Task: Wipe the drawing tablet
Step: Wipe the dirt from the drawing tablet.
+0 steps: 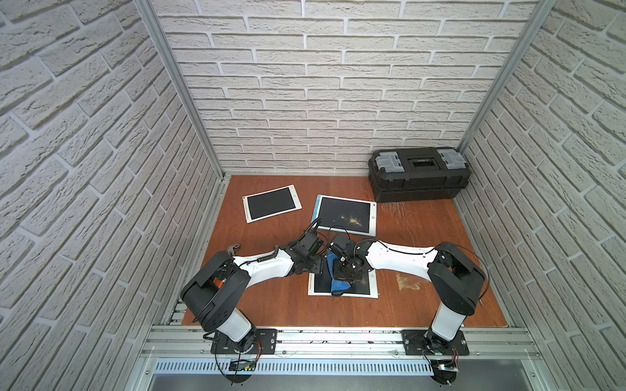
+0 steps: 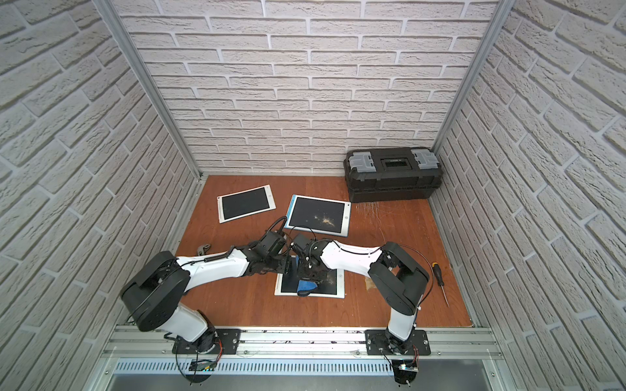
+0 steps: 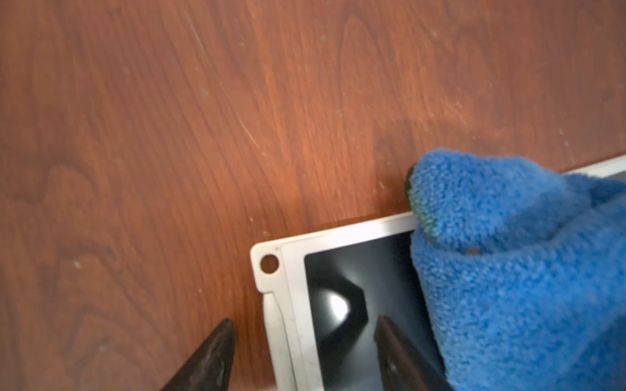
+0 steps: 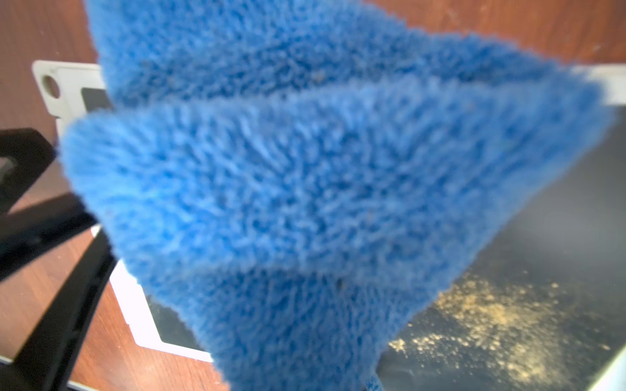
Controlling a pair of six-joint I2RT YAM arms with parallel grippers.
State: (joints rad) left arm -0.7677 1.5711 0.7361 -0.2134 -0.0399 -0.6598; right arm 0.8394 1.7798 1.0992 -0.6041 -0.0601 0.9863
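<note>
The drawing tablet [image 1: 320, 287], white-framed with a black screen, lies flat at the front middle of the table in both top views [image 2: 327, 287]. My right gripper [image 1: 342, 272] is shut on a blue fluffy cloth [image 1: 340, 286], which hangs onto the screen. That cloth [image 4: 305, 186] fills the right wrist view and hides the fingers. Yellowish dust [image 4: 491, 315] lies on the screen beside it. My left gripper [image 3: 305, 321] is open and straddles the tablet's [image 3: 294, 270] left edge, one finger over the wood and one over the screen. The cloth [image 3: 508, 270] lies close beside it.
Two more tablets lie further back: a clean one [image 1: 271, 203] at the left and a dusty one [image 1: 345, 215] in the middle. A black toolbox [image 1: 418, 174] stands at the back right. A wrench [image 1: 233, 250] lies behind my left arm, a screwdriver [image 2: 440, 281] at the right.
</note>
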